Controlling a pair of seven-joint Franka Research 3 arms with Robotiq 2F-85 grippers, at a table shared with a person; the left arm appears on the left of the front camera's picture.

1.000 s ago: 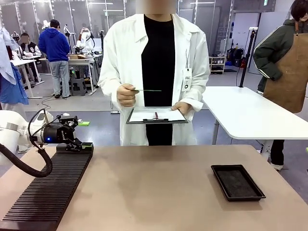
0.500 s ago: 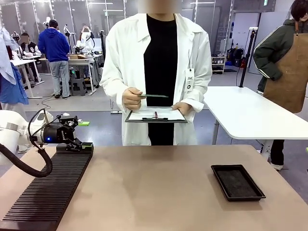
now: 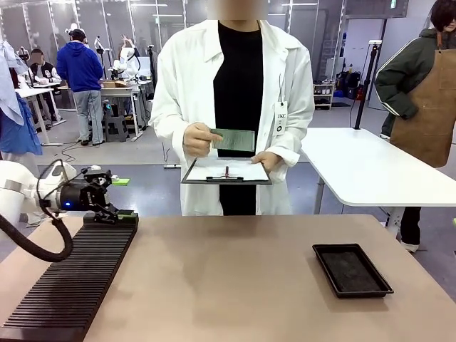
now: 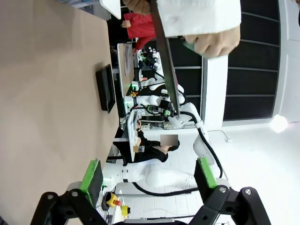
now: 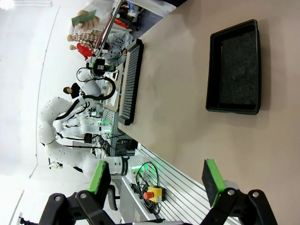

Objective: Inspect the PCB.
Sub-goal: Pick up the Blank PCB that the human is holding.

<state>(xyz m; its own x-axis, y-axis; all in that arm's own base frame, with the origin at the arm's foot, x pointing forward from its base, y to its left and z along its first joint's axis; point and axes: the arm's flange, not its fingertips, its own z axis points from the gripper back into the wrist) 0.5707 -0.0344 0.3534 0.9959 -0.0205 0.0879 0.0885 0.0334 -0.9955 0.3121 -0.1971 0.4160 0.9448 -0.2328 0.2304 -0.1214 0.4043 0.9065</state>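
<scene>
PCB: the PCB (image 3: 234,140) is up in the person's hand (image 3: 197,140), well clear of the table (image 3: 228,278). Its green face is turned my way, and it is raised, I'd say, for a close look.
Clipboard: the clipboard (image 3: 226,171) sits flat in the other hand (image 3: 268,159), just below the board with the paper up, probably for notes.
Left pincer: my left gripper (image 3: 125,214) hangs at the far end of the slotted rack (image 3: 71,285), fingers spread with nothing between them. I judge it's keeping out of the way.
Right pincer: my right gripper (image 5: 155,178) is wide apart and empty over the table.
Tray: the black tray (image 3: 352,269) lies bare on the right.
Views: the front camera gives the board's face and both hands. My left wrist catches the clipboard (image 4: 165,61) edge-on as a dark line. My right wrist looks into the tray (image 5: 233,65) and along the whole rack (image 5: 130,79), with the board (image 5: 84,18) tiny and far off.
</scene>
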